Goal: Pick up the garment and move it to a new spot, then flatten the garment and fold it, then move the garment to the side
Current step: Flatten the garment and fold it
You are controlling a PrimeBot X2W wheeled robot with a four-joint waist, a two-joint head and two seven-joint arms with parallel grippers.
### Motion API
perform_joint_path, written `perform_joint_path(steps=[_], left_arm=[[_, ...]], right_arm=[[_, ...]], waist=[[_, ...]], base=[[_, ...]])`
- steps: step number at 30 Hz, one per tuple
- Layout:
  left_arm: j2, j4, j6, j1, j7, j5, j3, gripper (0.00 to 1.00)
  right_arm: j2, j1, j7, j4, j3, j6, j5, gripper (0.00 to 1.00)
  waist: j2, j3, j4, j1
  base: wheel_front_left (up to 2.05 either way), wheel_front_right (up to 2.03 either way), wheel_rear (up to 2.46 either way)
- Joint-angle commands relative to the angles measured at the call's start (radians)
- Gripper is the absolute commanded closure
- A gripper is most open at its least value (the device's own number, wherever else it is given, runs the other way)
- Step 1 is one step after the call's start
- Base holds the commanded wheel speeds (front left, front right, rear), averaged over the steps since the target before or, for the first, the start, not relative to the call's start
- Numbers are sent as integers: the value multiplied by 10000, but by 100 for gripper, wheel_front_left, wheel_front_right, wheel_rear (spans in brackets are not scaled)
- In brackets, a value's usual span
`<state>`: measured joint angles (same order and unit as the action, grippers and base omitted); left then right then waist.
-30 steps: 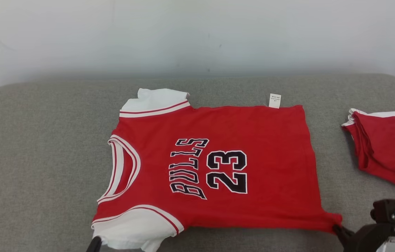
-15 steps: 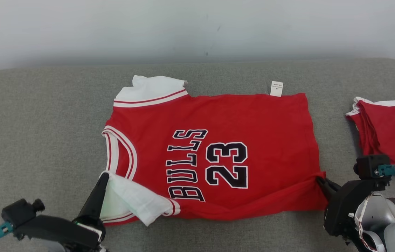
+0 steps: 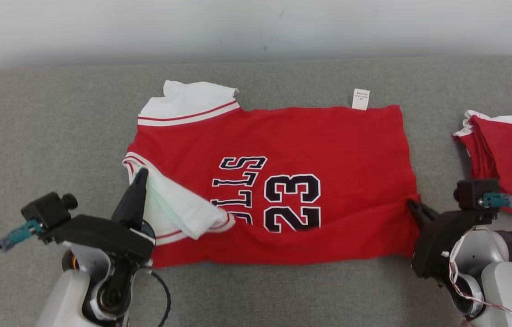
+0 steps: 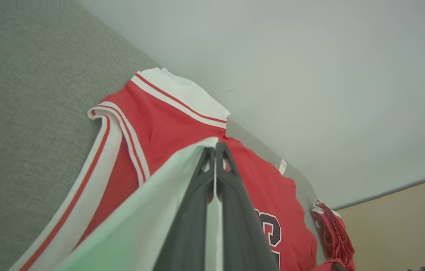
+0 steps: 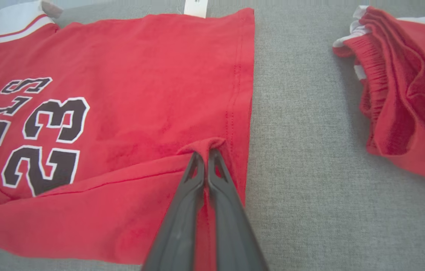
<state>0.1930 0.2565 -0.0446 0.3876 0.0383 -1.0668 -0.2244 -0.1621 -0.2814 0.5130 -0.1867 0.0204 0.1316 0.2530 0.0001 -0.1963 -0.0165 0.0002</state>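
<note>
**Step in hand (judged):** the first fold of the garment (image 3: 310, 136), with its near long edge being brought over toward the far one. The garment lay spread in the middle of the grey surface (image 3: 56, 127), neck opening to the robot's left, hem to its right, print facing up.

**Arm pose.** Nearest the head camera, the two pale forearms (image 3: 63, 295) stood at the bottom corners. The wrists were pitched so that both sets of fingers pointed away from the robot, low over the cloth.

- The left fingers (image 3: 140, 179) were fully closed on the white near sleeve (image 3: 183, 209). The sleeve was raised and turned back over the lower part of the lettering (image 3: 238, 181). The left wrist view showed white cloth pinched between the tips of the left fingers (image 4: 217, 150).
- The right fingers (image 3: 417, 210) were likewise fully closed, pinching the near hem corner (image 5: 212, 145). The corner stood up in a small ridge, with a crease running left from it.

**Next move (judged):** both arms should carry the near edge across at equal height and pace until it lies along the middle of the garment, then release. Unequal travel would skew the fold line. In the head view the left side appeared slightly further advanced.

**Beyond the fold.** The far sleeve (image 3: 188, 102) and a white label (image 3: 361, 98) lay flat along the far edge. A second red item (image 3: 510, 154), folded, lay well apart to the right. A pale wall (image 3: 256, 27) closed the scene.
</note>
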Motion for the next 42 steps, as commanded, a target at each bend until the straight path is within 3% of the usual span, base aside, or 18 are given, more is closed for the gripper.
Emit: perform_joint_path(steps=[1,16,17,18,19,20,21,29,36,42], left_arm=[[8,144,-92,273,-165,188,-25,100],[37,2320,-316,1775,-1119,1297,-485,100],[59,2432,-279,1823,-1195,1369,-508,66],[59,2432,-279,1823,-1195,1369,-508,66],[77,2559,-206,1860,-1247,1461,-541,0],[135,2674,-157,1906,-1322,1615,-586,0],[176,2768,-85,1923,-1393,1724,-623,0],[610,2853,208,1103,-1932,2430,-908,0],[1030,1519,488,-546,-1494,2572,-1305,0],[1409,781,1499,-1464,-826,3103,-1695,0]], right_arm=[[55,-123,-175,-96,67,-22,-55,100],[263,-453,-785,-907,279,-22,-513,100],[271,-484,-851,-959,248,-22,-521,100],[271,-484,-851,-959,248,-22,-521,100],[258,-552,-976,-975,161,-22,-526,100],[249,-648,-1111,-979,95,-22,-449,38],[230,-724,-1292,-994,67,-22,-405,0],[30,-723,-2045,-1113,-170,-22,-117,0],[17,368,-565,-383,663,-22,248,0],[483,1399,754,842,1640,-22,-312,0]], waist=[[-1,-77,-40,-2],[-1,-323,-164,-2],[-1,-329,-173,-2],[-1,-329,-173,-2],[-1,-332,-178,-2],[-1,-335,-180,-2],[-1,-333,-179,-2],[-1,-107,-94,-2],[-1,189,92,-2],[-1,311,84,-2]], base=[[0,0,0],[0,0,0],[0,0,0],[0,0,0],[0,0,0],[0,0,0],[0,0,0],[0,0,0],[0,0,0],[0,0,0]])
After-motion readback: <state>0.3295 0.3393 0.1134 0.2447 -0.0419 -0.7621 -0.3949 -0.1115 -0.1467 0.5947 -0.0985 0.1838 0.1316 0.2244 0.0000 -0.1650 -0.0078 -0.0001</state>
